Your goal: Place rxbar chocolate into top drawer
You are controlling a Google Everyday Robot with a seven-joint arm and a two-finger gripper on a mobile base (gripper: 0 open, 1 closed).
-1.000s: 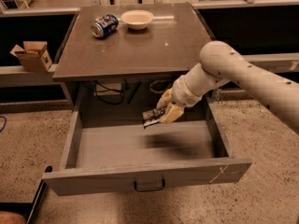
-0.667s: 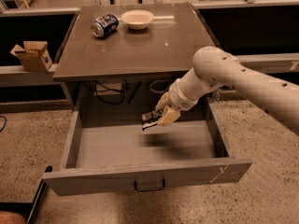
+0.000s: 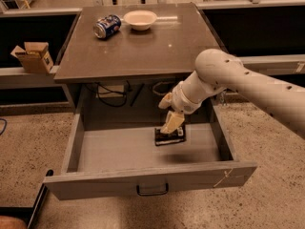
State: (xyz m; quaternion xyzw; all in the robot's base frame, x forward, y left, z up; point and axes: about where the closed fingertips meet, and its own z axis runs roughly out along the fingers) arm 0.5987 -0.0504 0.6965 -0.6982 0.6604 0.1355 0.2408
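Wider open than a second ago, the gripper (image 3: 171, 126) now reaches deep into the open top drawer (image 3: 143, 177), and the chocolate bar (image 3: 169, 137), which hung tilted in mid-air, lies close to flat on the drawer floor, right of centre and toward the back. The gripper's tip is right at the bar's upper face; it has let go of the bar. By my judgement the bar is where it belongs, so what remains is a lift clear. On the brown table top (image 3: 143, 56) a blue can (image 3: 106, 26) lies on its side beside a pale bowl (image 3: 140, 19), both at the far edge. Cables (image 3: 112, 93) hang under the top, a cardboard box (image 3: 32, 56) sits on a ledge to the left, and the floor (image 3: 28, 142) is speckled.
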